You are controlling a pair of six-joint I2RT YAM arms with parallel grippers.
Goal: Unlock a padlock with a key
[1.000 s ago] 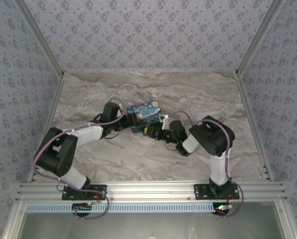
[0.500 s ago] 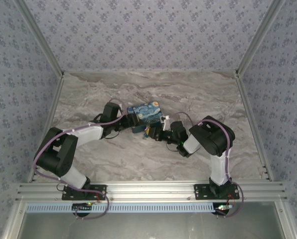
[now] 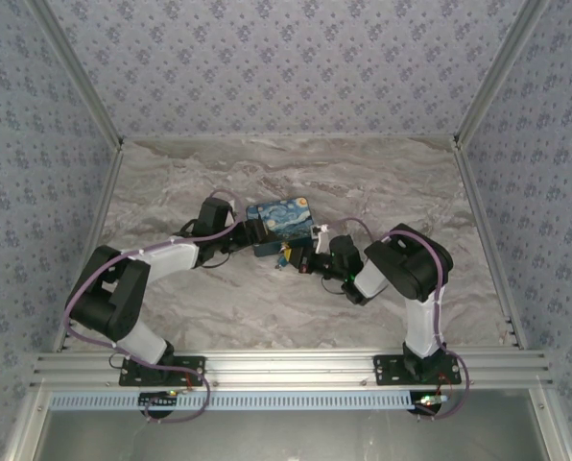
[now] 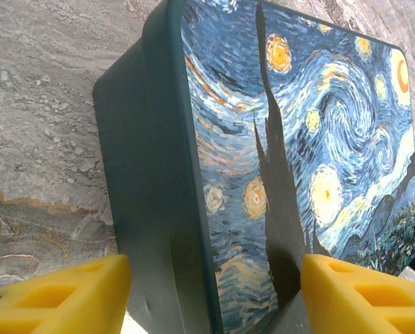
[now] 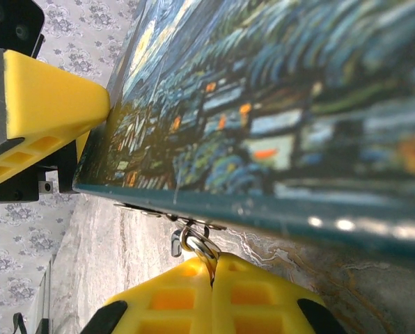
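The blue-and-yellow starry box (image 3: 278, 219) lies on the marble table. My left gripper (image 3: 254, 236) is shut on its left end, with the box (image 4: 284, 139) standing between the two yellow fingers (image 4: 54, 296). At the middle of the box's front side, a tiny bluish speck is the padlock (image 3: 284, 253). My right gripper (image 5: 212, 268) is shut on a silvery split ring (image 5: 197, 245) hanging under the box's thin metal latch (image 5: 152, 211). A small grey metal piece (image 5: 175, 243) hangs beside the ring. I cannot make out the key's blade or the padlock's body there.
The marble table (image 3: 296, 173) is walled by patterned panels on three sides. The right arm's elbow (image 3: 411, 264) bulks close to the right of the box. A white part of my right gripper (image 3: 321, 229) sits at the box's right end. The left gripper's finger (image 5: 47, 97) presses the box's far side.
My right gripper has crept a little to the right. The left arm and the box have stayed put.
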